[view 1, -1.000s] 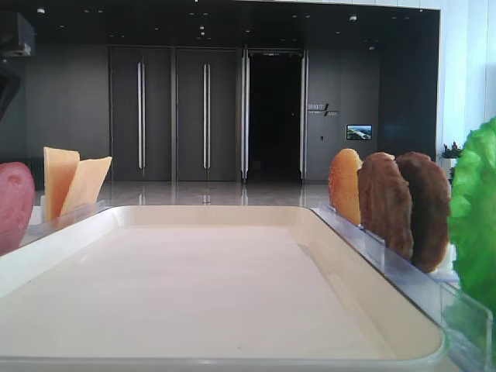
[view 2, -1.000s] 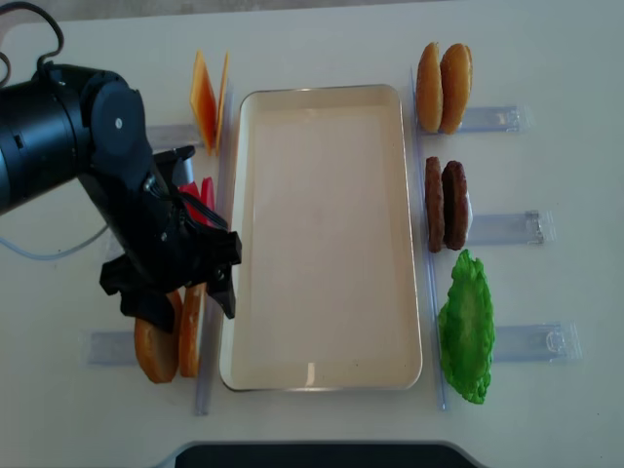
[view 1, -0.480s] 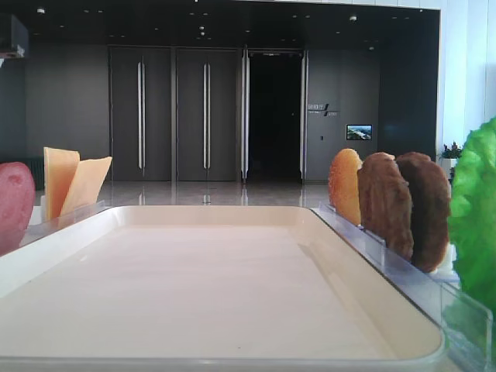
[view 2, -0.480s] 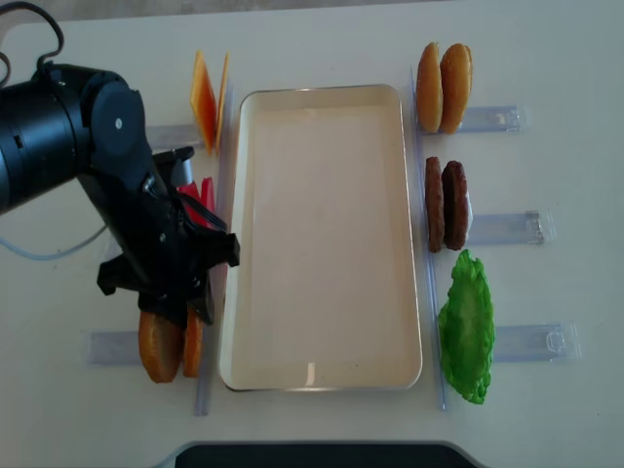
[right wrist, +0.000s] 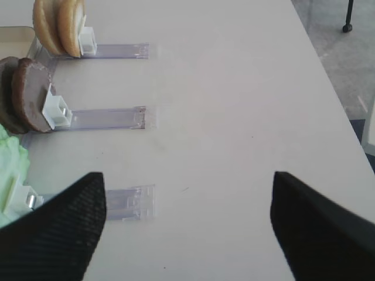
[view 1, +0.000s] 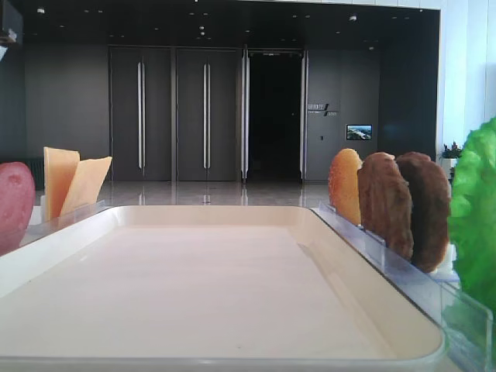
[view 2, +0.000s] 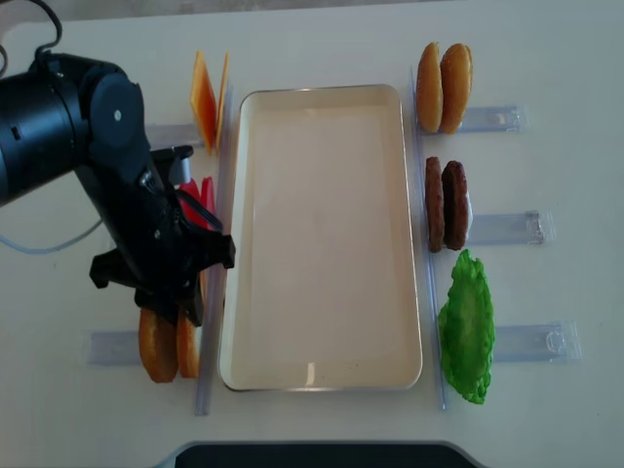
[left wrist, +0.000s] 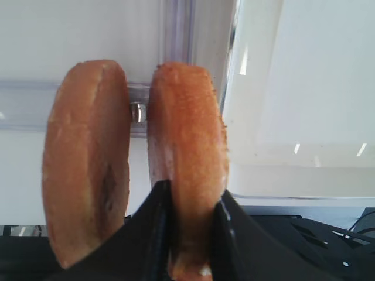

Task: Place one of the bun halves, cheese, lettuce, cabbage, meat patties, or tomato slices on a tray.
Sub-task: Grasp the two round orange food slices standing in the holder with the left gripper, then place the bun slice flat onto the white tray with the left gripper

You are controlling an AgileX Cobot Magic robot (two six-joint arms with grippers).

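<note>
1. In the overhead view the left gripper [view 2: 185, 310] sits at the lower left of the frame, over the pair of bun halves [view 2: 168, 343] standing on edge beside the tray [view 2: 322, 375].
2. The left wrist view shows its two black fingers [left wrist: 153, 234] pressed against both faces of the right-hand bun half [left wrist: 187, 158], so it is clamped on that piece; the left-hand bun half [left wrist: 88, 158] stands free just beside it.
3. The gripped bun half stands upright in its clear holder [left wrist: 176, 29], just left of the tray's rim.
4. The tray fills the centre of the overhead view, its cream floor bare.
5. Cheese slices [view 2: 207, 97] stand at the upper left of the tray, and red tomato slices [view 2: 200, 200] show just below them, partly hidden by the arm.
6. Right of the tray, top to bottom: another pair of buns [view 2: 444, 86], two meat patties [view 2: 446, 205], and the lettuce [view 2: 468, 327].
7. The right gripper [right wrist: 187, 228] shows only in its own wrist view, at the bottom of the frame, its two dark fingers spread wide with nothing but white table [right wrist: 234, 117] between them.
</note>
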